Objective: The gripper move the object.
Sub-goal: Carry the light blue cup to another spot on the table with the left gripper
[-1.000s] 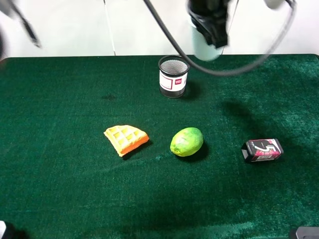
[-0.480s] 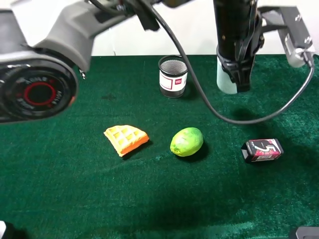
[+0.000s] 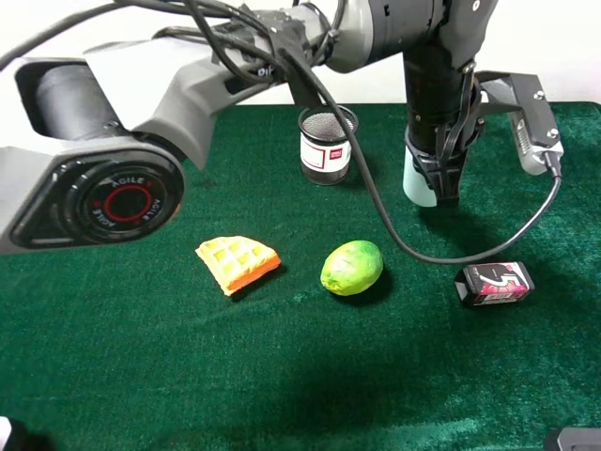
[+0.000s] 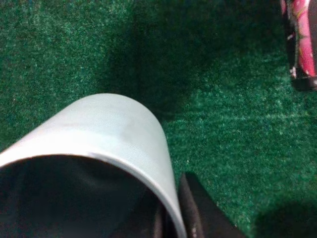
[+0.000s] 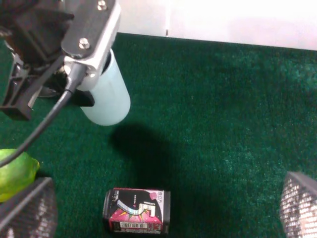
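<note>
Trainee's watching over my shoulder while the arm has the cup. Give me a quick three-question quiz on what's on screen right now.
1. True or false: the left gripper is shut on the pale blue cup.
2. One word: is the mesh pen holder upright or tipped over?
3. In the high view, what lies between the waffle and the red-and-black pack?
A) the pen holder
B) the lime
C) the cup

Key: 1 true; 2 upright; 3 B.
</note>
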`<state>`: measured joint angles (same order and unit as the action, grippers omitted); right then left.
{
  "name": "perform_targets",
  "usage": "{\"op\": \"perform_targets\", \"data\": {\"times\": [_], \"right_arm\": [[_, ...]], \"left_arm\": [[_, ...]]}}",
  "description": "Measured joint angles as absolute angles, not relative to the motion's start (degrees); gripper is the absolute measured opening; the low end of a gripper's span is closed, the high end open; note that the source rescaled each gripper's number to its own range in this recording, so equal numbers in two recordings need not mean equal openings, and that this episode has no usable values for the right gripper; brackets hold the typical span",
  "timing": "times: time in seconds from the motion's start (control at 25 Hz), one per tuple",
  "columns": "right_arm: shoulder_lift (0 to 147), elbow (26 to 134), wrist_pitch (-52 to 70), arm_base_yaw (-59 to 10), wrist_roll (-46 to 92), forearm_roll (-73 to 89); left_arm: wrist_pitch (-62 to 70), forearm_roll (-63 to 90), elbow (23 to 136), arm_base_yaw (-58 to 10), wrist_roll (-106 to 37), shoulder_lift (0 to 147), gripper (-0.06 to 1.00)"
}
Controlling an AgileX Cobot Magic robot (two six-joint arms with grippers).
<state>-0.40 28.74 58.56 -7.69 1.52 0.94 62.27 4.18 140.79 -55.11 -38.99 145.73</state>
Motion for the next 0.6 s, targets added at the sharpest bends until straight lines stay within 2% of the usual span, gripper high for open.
{"op": "perform_targets", "data": {"times": [0.6], "right_arm": [[-0.4, 28.74, 58.56, -7.69, 1.41, 0.94]], "left_arm": [[60.0, 4.13, 140.17, -55.11, -39.15, 148.54, 0.0]]}}
